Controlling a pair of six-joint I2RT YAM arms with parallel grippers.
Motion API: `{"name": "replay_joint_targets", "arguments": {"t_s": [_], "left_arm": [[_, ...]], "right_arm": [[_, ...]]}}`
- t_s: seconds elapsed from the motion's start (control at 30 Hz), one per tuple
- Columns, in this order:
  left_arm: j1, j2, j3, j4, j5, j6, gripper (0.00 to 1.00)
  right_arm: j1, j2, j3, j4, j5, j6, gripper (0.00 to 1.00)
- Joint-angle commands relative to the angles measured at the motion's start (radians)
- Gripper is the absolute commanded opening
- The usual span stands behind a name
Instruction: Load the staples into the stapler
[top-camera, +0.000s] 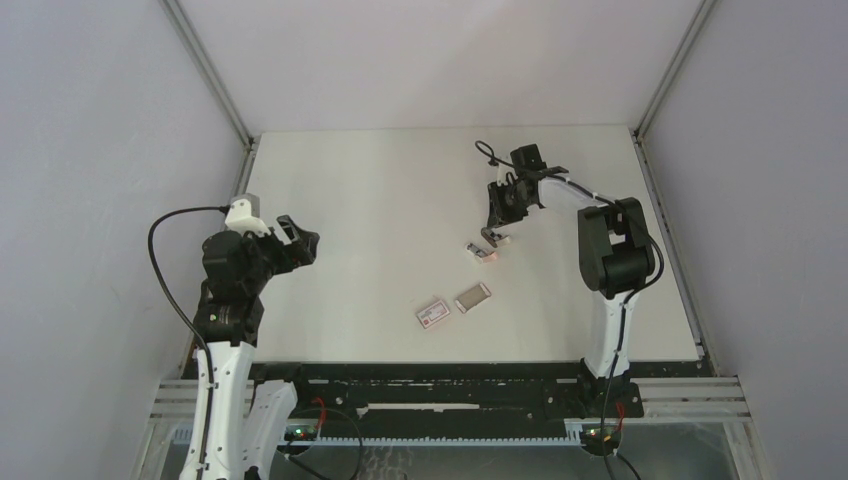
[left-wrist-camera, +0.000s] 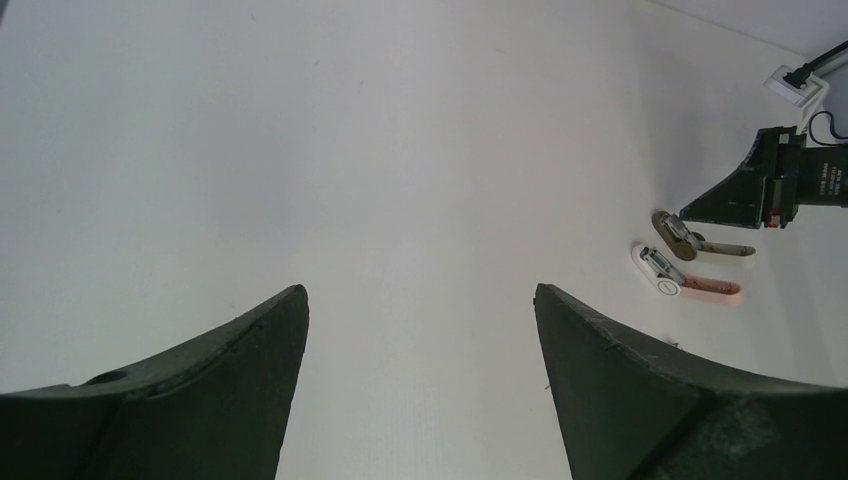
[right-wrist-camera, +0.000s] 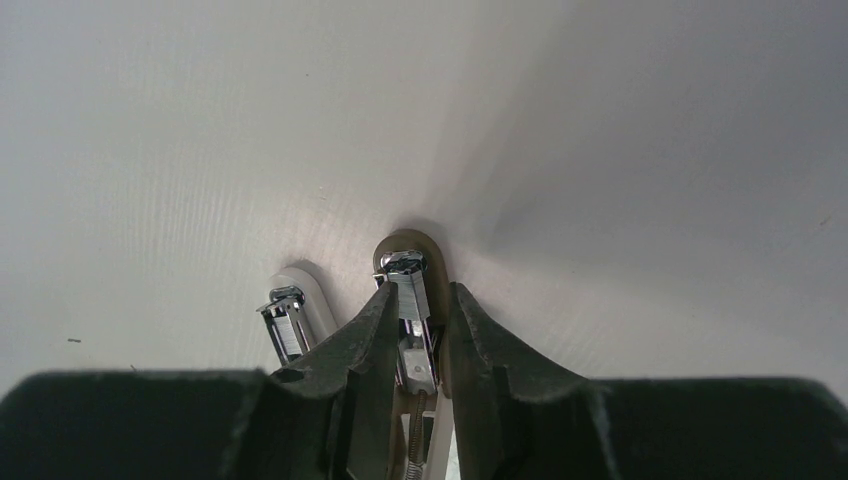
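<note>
The right gripper (right-wrist-camera: 420, 295) held its jaws close about a tan-based stapler's (right-wrist-camera: 406, 262) chrome magazine; a white stapler (right-wrist-camera: 312, 292) lay just left of them on the surface (right-wrist-camera: 200, 120).

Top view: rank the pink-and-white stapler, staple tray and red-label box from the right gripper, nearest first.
1. Pink-and-white stapler, right by the right gripper.
2. Staple tray, nearer the arm bases.
3. Red-label box, left of the tray, farthest.

Staples (top-camera: 472, 296), silvery strips in a flat grey tray, just right of the box (top-camera: 432, 313), pink stapler (top-camera: 484, 252) lying beyond the box, chrome magazine exposed, brown stapler (left-wrist-camera: 668, 228) just beside it, farther off
</note>
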Motion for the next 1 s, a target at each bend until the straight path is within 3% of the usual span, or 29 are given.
{"name": "replay_joint_targets", "arguments": {"t_s": [0.0,0.43,0.97], "left_arm": [[0.008,-0.007,0.018,0.021,0.000,0.019,0.87],[0.009,-0.007,0.018,0.022,0.002,0.019,0.87],[0.009,-0.006,0.018,0.021,0.002,0.019,0.87]], "right_arm": [[-0.007,0.012,0.043,0.007,-0.020,0.013,0.24],[-0.007,0.031,0.054,-0.003,-0.027,0.012,0.21],[-0.020,0.005,0.057,-0.001,-0.071,0.027,0.09]]}}
